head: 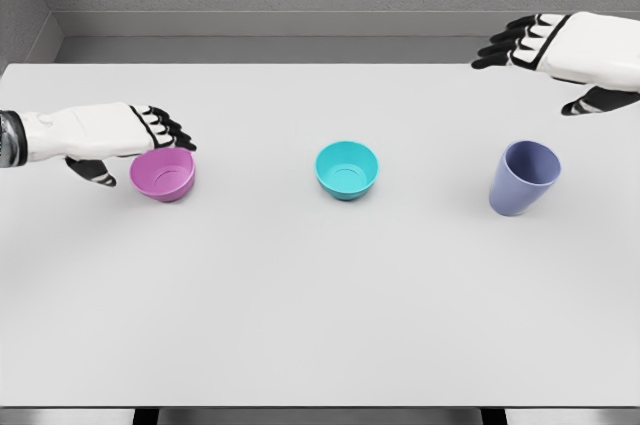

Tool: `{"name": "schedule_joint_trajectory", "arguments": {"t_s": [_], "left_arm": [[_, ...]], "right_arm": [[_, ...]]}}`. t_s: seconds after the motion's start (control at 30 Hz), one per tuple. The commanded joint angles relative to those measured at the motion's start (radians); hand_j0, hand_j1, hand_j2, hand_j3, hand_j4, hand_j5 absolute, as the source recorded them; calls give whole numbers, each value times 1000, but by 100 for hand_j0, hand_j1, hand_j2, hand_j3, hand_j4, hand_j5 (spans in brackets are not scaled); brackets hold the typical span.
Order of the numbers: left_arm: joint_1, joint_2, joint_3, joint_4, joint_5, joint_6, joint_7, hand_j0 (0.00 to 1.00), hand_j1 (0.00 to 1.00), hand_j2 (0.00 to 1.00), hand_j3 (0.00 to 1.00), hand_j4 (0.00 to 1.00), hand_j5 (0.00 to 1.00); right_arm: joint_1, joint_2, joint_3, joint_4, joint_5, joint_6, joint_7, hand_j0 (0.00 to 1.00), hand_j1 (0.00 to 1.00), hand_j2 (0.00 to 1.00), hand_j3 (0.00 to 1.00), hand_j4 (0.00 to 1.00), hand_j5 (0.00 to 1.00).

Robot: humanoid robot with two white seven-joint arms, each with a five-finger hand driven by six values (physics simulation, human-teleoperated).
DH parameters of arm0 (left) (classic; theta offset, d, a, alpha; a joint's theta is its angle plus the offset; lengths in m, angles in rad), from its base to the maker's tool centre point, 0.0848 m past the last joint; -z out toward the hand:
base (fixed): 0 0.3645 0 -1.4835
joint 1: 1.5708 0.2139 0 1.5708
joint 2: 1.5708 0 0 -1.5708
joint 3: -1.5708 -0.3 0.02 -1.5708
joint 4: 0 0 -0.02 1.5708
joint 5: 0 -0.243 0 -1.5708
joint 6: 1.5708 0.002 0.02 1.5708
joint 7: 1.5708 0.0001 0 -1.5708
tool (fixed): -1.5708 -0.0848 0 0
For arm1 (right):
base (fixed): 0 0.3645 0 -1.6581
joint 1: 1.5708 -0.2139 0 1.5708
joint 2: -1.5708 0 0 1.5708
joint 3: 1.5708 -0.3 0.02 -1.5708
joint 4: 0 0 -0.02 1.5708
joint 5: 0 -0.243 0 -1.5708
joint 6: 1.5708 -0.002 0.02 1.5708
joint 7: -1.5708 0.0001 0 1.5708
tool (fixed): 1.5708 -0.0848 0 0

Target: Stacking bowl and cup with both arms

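Note:
A pink bowl (pixel 163 173) sits at the table's left. My left hand (pixel 135 153) is right beside it: the black fingertips (pixel 172 131) reach over its far rim and the thumb hangs just left of it, spread, not closed on it. At the centre stands a teal bowl (pixel 347 169), upright and apart from both hands. On the right, a purple cup (pixel 524 177) stands upright, leaning slightly in perspective. Above and behind the cup hovers my right hand (pixel 540 75), fingers extended to the left and holding nothing.
The white table (pixel 320 315) fills the view, with a grey wall behind its far edge. The three vessels stand in a row with wide gaps between them. The near half of the table is bare.

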Motion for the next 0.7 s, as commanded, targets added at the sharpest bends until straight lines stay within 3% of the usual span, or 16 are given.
{"name": "schedule_joint_trajectory", "arguments": {"t_s": [0.0, 0.1, 0.47, 0.67], "left_arm": [[0, -21, -1, 4, -11, 2, -7, 100, 100, 100, 100, 100, 100], [0, -24, -2, 10, -11, 2, -7, 100, 100, 100, 100, 100, 100], [-2, -56, -38, 58, -46, 2, -7, 100, 100, 100, 100, 100, 100], [-14, -70, -38, 79, -47, 2, -7, 100, 100, 100, 100, 100, 100]], "right_arm": [[0, -2, -1, 5, 25, 3, -1, 100, 100, 100, 100, 100, 100], [41, -5, 1, 6, 28, 3, -1, 100, 100, 100, 100, 100, 100], [71, -33, 2, 86, 31, 3, -1, 100, 100, 100, 100, 100, 100], [84, -33, 12, 91, 51, 3, -1, 100, 100, 100, 100, 100, 100]]}}
